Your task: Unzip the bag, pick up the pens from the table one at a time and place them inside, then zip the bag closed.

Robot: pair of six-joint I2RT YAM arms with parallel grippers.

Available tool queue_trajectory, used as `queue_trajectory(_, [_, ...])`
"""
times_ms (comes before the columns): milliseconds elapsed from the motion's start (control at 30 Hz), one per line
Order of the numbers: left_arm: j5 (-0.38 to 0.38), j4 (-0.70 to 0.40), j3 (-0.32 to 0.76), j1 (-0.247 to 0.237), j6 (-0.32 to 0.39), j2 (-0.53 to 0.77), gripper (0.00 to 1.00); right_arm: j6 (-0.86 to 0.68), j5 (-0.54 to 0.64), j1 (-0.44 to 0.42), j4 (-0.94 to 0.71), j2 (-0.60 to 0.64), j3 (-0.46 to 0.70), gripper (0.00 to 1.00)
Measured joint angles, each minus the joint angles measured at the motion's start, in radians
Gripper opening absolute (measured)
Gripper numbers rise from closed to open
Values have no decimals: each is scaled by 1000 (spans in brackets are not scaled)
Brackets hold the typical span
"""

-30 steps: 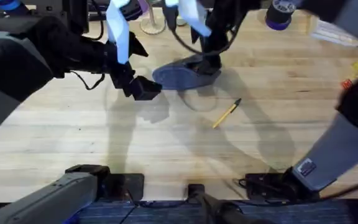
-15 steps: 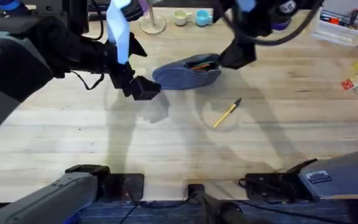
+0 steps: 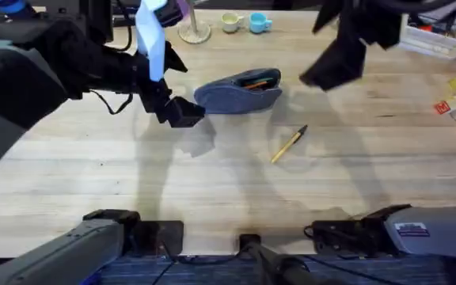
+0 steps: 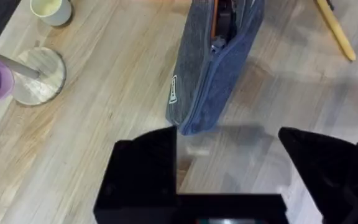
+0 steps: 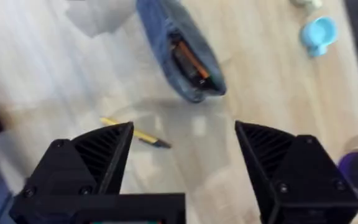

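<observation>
Table (image 3: 93,170): bag (image 3: 236,93) unzipped, yellow pen (image 3: 289,144) nearby, cups (image 3: 241,22) behind.

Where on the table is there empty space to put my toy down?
The big bare stretch of table between the yellow pen and the arm bases is free. It is crowded around the bag, with the left gripper beside its end, and the cups and white tray fill the far edge.

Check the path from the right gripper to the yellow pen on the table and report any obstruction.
Nothing visible blocks it. The right gripper hangs open above the table, and the yellow pen lies alone on bare wood. The bag sits apart from the pen, its zipper open.
</observation>
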Motion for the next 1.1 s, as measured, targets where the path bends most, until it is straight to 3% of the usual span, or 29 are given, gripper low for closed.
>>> queue_trajectory(233, [0, 0, 0, 0, 0, 0, 993, 160, -3, 19, -98, 2, 0, 996])
queue_trajectory(300, [0, 0, 0, 0, 0, 0, 993, 491, 10, 19, -99, 2, 0, 995])
queue_trajectory(433, [0, 0, 0, 0, 0, 0, 993, 735, 12, 19, -89, 2, 0, 995])
queue_trajectory(467, [0, 0, 0, 0, 0, 0, 993, 917, 3, 19, -92, 2, 0, 996])
queue_trajectory(500, [0, 0, 0, 0, 0, 0, 993, 965, 0, 19, -91, 2, 0, 996])
queue_trajectory(667, [0, 0, 0, 0, 0, 0, 993, 1143, -14, 19, -69, 2, 0, 996])
queue_trajectory(900, [0, 0, 0, 0, 0, 0, 993, 1275, -8, 19, -27, 2, 0, 996])
queue_trajectory(1100, [0, 0, 0, 0, 0, 0, 993, 1453, 183, 31, -55, 2, 0, 996])
